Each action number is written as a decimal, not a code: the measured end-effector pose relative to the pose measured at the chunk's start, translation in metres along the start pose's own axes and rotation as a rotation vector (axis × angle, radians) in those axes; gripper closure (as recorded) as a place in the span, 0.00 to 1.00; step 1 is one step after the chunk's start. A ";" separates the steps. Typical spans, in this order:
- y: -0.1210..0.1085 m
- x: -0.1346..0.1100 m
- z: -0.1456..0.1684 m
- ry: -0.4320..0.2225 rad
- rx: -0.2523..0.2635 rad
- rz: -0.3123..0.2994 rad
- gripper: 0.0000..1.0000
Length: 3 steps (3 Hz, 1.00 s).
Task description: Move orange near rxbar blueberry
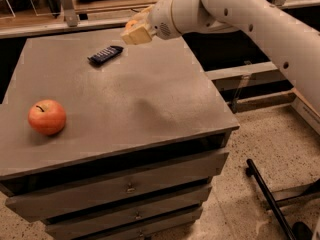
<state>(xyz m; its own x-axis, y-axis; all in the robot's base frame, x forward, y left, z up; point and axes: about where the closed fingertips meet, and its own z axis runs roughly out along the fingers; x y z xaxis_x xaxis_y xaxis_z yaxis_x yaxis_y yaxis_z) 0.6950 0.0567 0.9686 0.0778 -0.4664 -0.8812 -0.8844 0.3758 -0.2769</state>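
Observation:
The rxbar blueberry [105,54], a flat dark bar with pale stripes, lies on the far part of the grey table top [125,99]. My gripper [136,31] hovers above the table's far edge, just right of the bar. Its tan fingers [140,34] are closed around the orange [131,23]. Only a small yellow-orange patch of the orange shows behind them. The white arm reaches in from the upper right.
A larger red-orange apple [47,117] sits at the table's front left. Drawers [125,186] run below the top. A wooden rail [65,26] lies behind the table. A black wheeled bar [270,196] lies on the floor at the right.

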 end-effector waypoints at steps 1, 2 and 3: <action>-0.001 0.003 0.019 -0.011 -0.014 0.037 1.00; -0.003 0.009 0.045 -0.021 -0.037 0.096 1.00; -0.004 0.022 0.066 -0.015 -0.051 0.154 1.00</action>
<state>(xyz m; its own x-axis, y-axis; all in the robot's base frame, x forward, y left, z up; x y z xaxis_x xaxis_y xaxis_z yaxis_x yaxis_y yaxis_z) 0.7309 0.0979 0.9252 -0.0541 -0.3938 -0.9176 -0.9084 0.4010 -0.1185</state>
